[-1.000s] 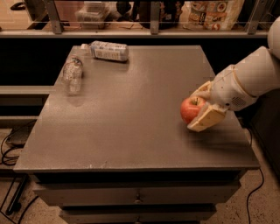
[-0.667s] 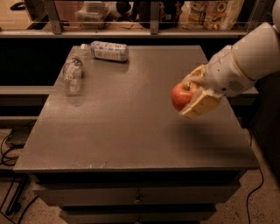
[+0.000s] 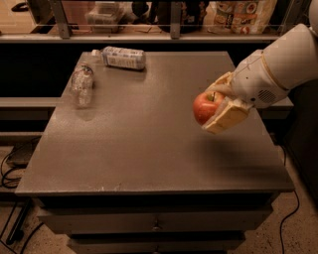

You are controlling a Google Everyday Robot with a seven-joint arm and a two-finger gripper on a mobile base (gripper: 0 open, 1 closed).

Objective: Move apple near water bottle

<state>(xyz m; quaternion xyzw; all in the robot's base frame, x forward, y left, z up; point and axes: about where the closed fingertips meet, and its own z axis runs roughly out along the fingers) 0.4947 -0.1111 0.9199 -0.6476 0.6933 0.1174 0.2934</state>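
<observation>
The red apple [image 3: 204, 107] with a yellowish patch is held in my gripper [image 3: 218, 106], which is shut on it and lifted above the right side of the grey table [image 3: 144, 144]. The arm comes in from the upper right. The water bottle [image 3: 82, 84], small, clear and crinkly, stands near the table's left back edge, far to the left of the apple.
A bottle with a white printed label [image 3: 121, 57] lies on its side at the table's back edge. A shelf with packages [image 3: 238, 15] runs behind the table. Cables [image 3: 10, 173] lie on the floor at the left. Drawers [image 3: 154, 223] sit below the tabletop.
My gripper has lifted the apple off the table's right side and carried it up and to the left. The bottles have not moved.
</observation>
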